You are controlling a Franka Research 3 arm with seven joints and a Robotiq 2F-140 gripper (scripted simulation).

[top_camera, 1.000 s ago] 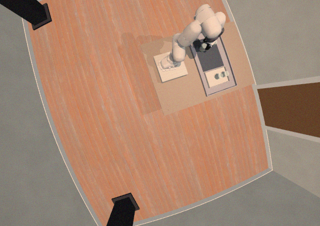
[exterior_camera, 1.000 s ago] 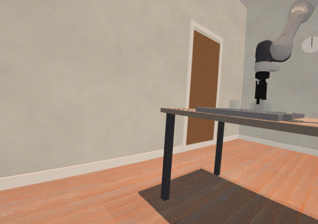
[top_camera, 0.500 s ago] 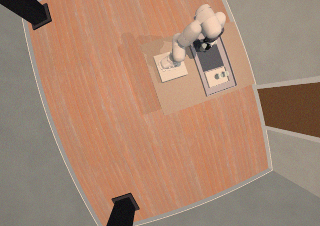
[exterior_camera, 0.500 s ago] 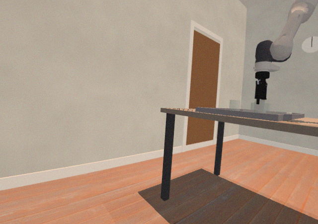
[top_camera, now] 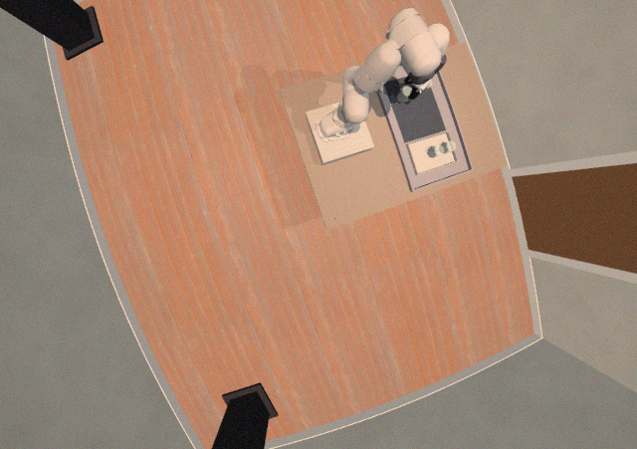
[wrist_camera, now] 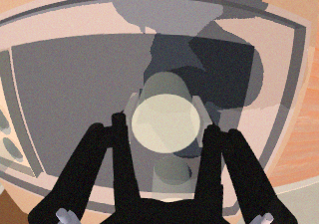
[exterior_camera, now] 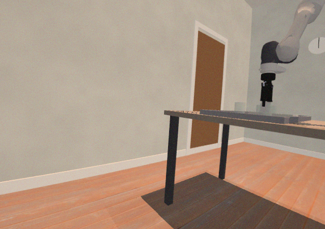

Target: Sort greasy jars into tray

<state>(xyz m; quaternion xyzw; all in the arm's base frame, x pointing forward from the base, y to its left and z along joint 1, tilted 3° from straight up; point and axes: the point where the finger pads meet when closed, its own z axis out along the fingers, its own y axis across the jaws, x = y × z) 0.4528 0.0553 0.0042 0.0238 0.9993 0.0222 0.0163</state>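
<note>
My gripper [top_camera: 410,93] [exterior_camera: 265,103] [wrist_camera: 164,104] points down, its fingers closed on opposite sides of a pale glass jar [top_camera: 404,92] [wrist_camera: 165,129]. That jar is upright and mouth down over the dark drying mat [top_camera: 421,119] [wrist_camera: 75,85]; I cannot tell whether its rim touches the mat. A second jar [wrist_camera: 171,171] stands on the mat close by, below the held one in the wrist view. The cream tray [top_camera: 421,164] [wrist_camera: 20,126] lies beside the mat. Two jars [top_camera: 444,147] [wrist_camera: 12,147] are close together in it. Grease cannot be seen.
A raised rim [top_camera: 461,136] [wrist_camera: 300,55] runs around the steel table top that bears the mat and tray. The arm's base plate [top_camera: 346,151] is left of it in the top view. The second mat jar is close to my fingers.
</note>
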